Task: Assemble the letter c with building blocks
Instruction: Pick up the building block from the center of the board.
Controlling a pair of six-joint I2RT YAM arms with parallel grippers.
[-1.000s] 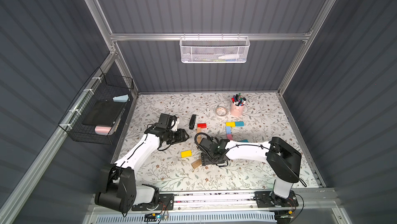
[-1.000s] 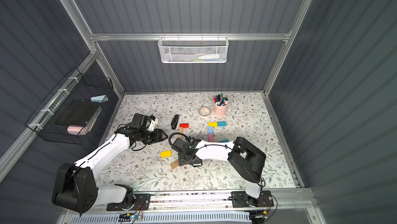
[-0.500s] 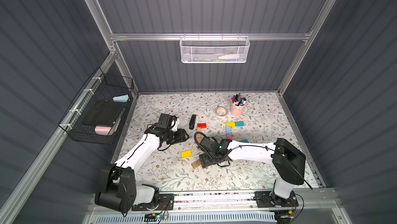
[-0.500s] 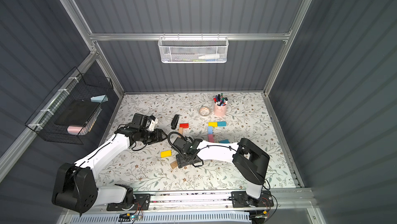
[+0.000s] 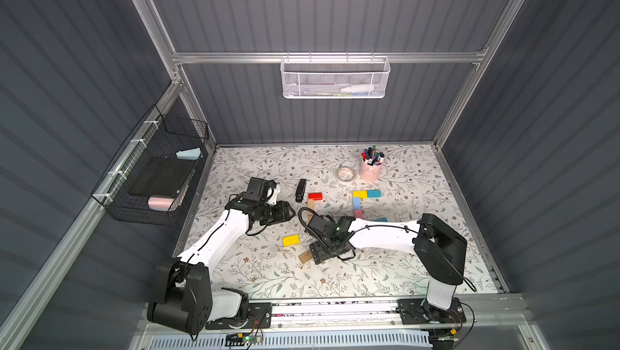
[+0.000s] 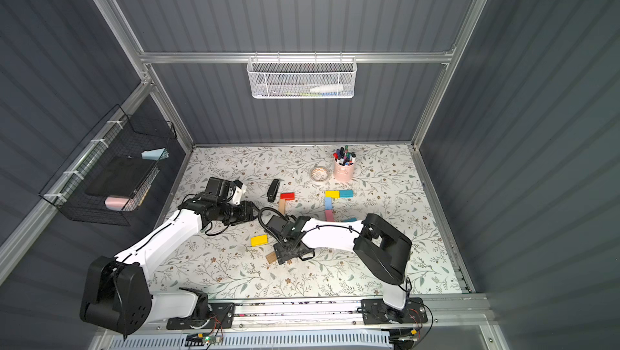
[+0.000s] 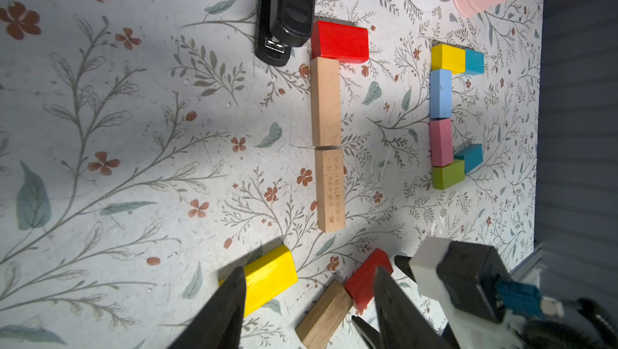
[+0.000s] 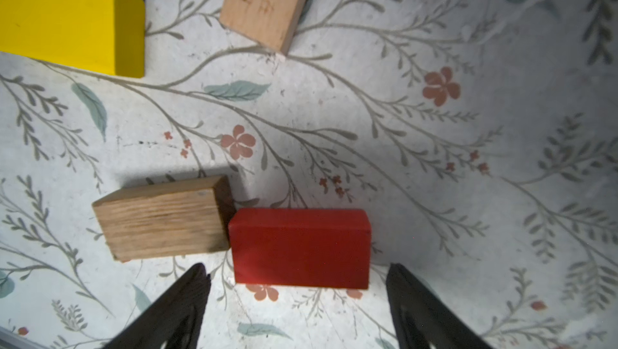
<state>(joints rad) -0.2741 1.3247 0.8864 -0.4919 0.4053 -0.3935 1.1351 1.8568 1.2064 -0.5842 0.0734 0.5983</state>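
The red rectangular wooden block (image 8: 301, 247) is now straddled, ungripped, by the low right gripper's (image 8: 296, 267) parted fingers, so a grasp seems next, while the left gripper's (image 7: 309, 270) fingers are held apart, empty.

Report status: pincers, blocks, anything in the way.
Left pincer open, empty. Right pincer open, lined up on red block. Wood block touching its end; path otherwise clear.

Dark grey ribbed walls (image 5: 318, 13) in an aluminium frame (image 5: 328, 57) enclose a floral bench (image 5: 268, 170); a white mesh basket (image 5: 335, 80) hangs behind, a black wire basket (image 5: 141, 212) aside
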